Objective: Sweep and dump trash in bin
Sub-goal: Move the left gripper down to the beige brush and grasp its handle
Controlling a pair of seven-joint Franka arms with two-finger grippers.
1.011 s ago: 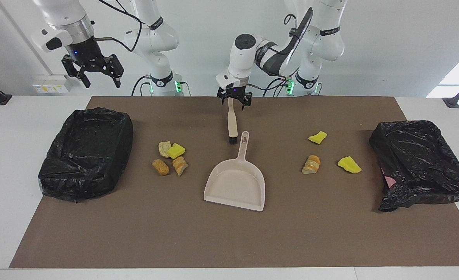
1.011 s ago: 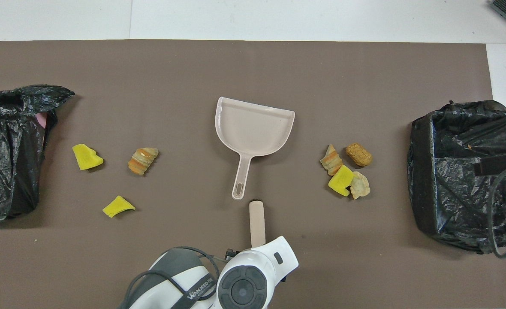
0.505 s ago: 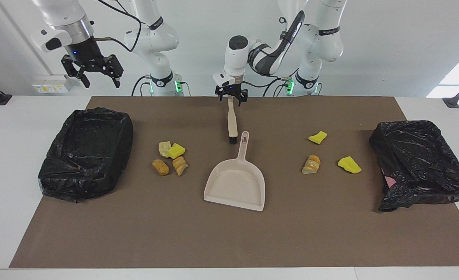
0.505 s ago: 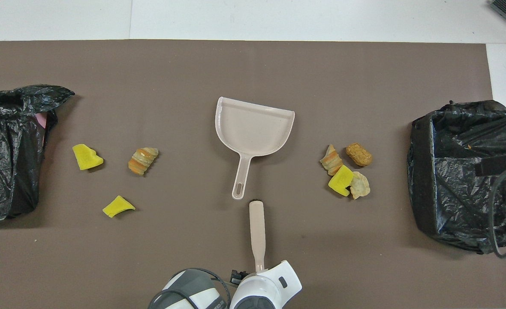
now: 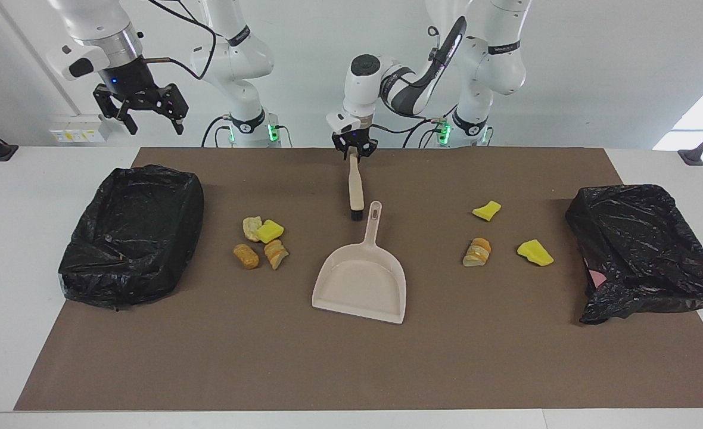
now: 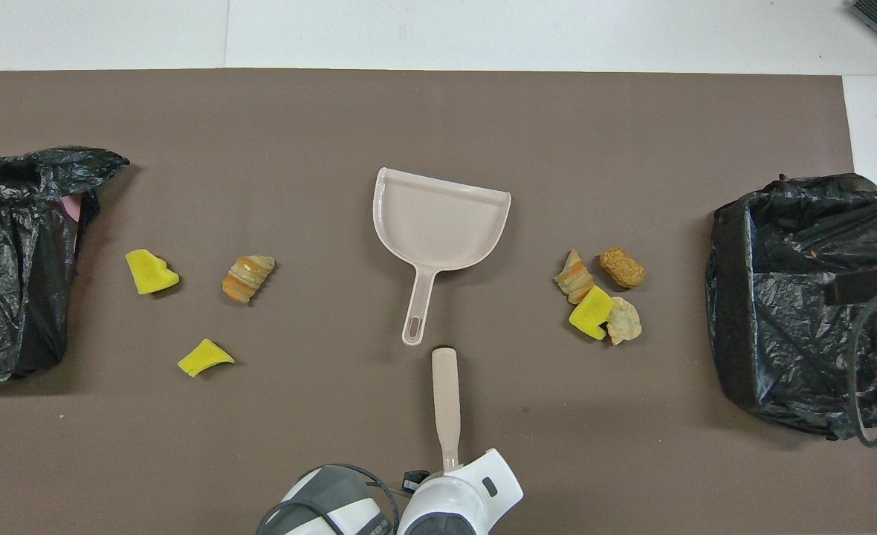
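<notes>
My left gripper (image 5: 354,151) is down at the mat's edge nearest the robots, closing on the handle tip of a beige brush (image 5: 355,185). The brush (image 6: 446,401) lies flat, its dark bristle end by the handle of the beige dustpan (image 5: 361,277). Trash lies in two groups. Several bread lumps and a yellow wedge (image 5: 260,241) cluster toward the right arm's end. A bread slice (image 5: 477,252) and two yellow wedges (image 5: 487,210) (image 5: 535,252) lie toward the left arm's end. My right gripper (image 5: 140,113) hangs open and high, waiting, above the table edge by a black-bagged bin (image 5: 132,232).
A second black-bagged bin (image 5: 643,250) stands at the left arm's end of the brown mat (image 5: 351,369). The dustpan (image 6: 438,223) lies mid-mat with its mouth turned away from the robots. In the overhead view the left wrist (image 6: 457,498) covers the brush's handle tip.
The left gripper drew back along the brush handle toward the robots, and is now closing its fingers on the handle tip. The right arm, trash and dustpan have not moved.
</notes>
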